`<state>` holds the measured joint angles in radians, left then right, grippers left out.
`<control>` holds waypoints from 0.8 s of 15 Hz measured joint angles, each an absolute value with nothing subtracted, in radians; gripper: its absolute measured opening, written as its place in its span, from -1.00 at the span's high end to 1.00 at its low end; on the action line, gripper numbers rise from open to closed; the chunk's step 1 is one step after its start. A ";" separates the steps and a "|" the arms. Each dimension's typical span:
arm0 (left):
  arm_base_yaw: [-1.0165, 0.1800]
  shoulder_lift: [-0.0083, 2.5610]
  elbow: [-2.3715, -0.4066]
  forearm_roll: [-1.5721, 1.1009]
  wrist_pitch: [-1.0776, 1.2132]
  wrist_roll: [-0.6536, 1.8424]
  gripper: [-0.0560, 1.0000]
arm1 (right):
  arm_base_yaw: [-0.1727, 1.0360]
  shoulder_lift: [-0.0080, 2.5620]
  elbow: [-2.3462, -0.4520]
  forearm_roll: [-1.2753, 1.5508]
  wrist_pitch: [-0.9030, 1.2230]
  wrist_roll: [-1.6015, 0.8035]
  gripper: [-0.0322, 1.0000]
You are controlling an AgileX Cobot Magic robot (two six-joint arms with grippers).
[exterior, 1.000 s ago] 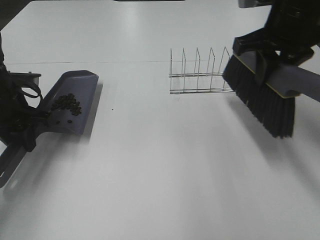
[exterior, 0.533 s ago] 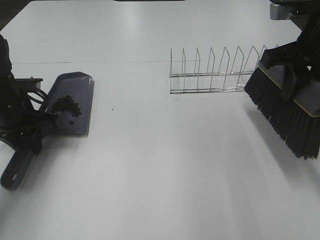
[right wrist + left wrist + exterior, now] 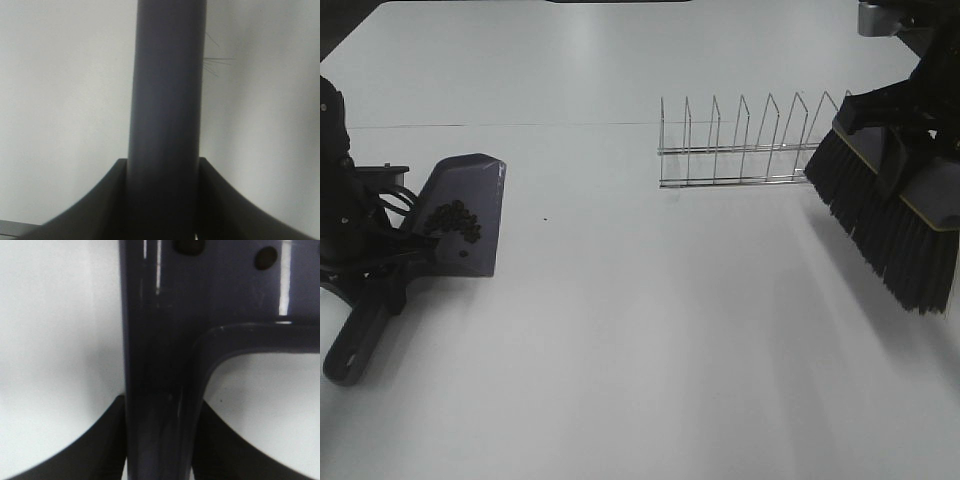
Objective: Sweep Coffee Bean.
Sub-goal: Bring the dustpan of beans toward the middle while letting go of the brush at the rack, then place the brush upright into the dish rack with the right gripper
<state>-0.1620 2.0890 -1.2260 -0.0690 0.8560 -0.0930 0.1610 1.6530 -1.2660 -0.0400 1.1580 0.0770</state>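
Dark brown coffee beans [image 3: 455, 220] lie in a loose heap inside the grey dustpan [image 3: 478, 180], towards its back wall, at the left of the bench [image 3: 650, 340]. The left fingers [image 3: 97, 450] are closed tight on the dustpan's handle [image 3: 155, 365], one on each side. The right fingers [image 3: 100, 200] are clamped the same way round the handle [image 3: 167, 95] of the brush [image 3: 885, 225].

The sweeping looks all but done, so the care belongs with the pan. Its lip should ride no lower than its back, or the beans will roll out. A dark speck [image 3: 544, 218] on the bench just beyond the lip may be a stray bean, but it is too small to tell.

The left arm sits low at the bench's left edge. The right arm holds the brush lifted clear at the far right, bristles down and tilted, near the end of the wire rack [image 3: 740, 150].
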 joint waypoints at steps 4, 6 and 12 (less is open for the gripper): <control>-0.162 2.057 -1.226 -0.084 0.842 -0.093 -0.75 | 0.161 1.653 -1.266 -0.019 1.156 0.077 0.28; -0.162 1.977 -1.226 -0.071 0.841 -0.093 -0.89 | 0.161 1.653 -1.266 0.000 1.134 0.077 0.28; -0.162 1.692 -1.226 -0.041 0.832 -0.101 -0.90 | 0.161 1.653 -1.266 0.017 1.111 0.104 0.28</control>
